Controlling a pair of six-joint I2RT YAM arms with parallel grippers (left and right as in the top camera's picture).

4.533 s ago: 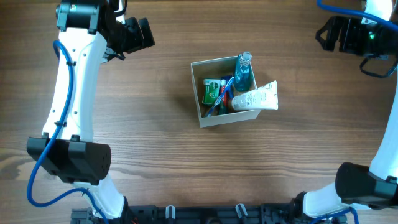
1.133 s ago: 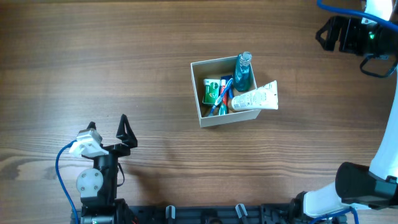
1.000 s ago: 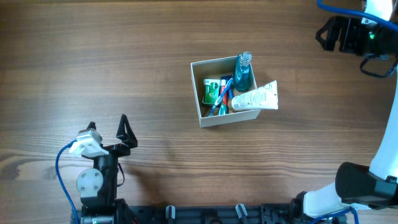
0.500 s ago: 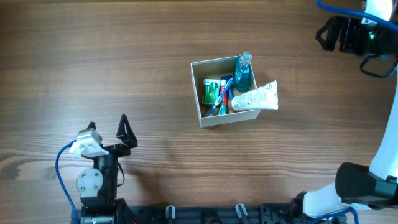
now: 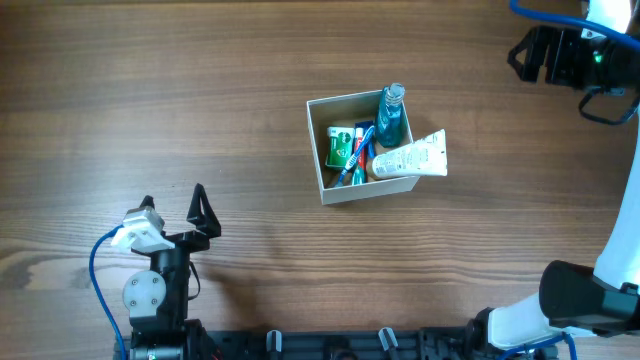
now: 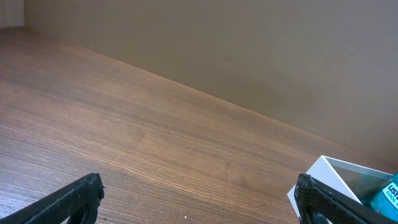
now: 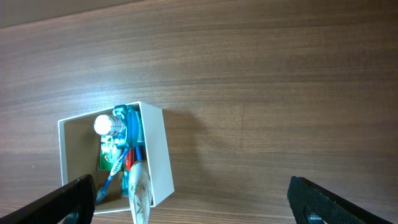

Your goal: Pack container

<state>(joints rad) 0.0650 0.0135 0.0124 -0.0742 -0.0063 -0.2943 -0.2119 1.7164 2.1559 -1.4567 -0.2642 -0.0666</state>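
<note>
The container (image 5: 366, 189), a small white-walled box with a tan inside, stands on the wooden table right of centre. It holds a blue bottle (image 5: 390, 116), a white tube (image 5: 411, 158) leaning over the right wall, a green packet (image 5: 340, 146) and a blue toothbrush (image 5: 357, 152). My left gripper (image 5: 173, 198) is open and empty at the front left, far from the box; its wrist view shows the box's back left corner (image 6: 318, 179) and part of the blue bottle. My right gripper (image 7: 199, 202) is open and empty, high at the back right, looking down on the container (image 7: 159, 155).
The left arm's base (image 5: 150, 295) sits at the front edge. The right arm (image 5: 600, 290) runs along the right edge. A dark rail (image 5: 330, 345) lies along the front. Bare wood table surrounds the box.
Since the earliest frame the left arm has pulled back from the far left to the front left. Over the last second nothing has moved.
</note>
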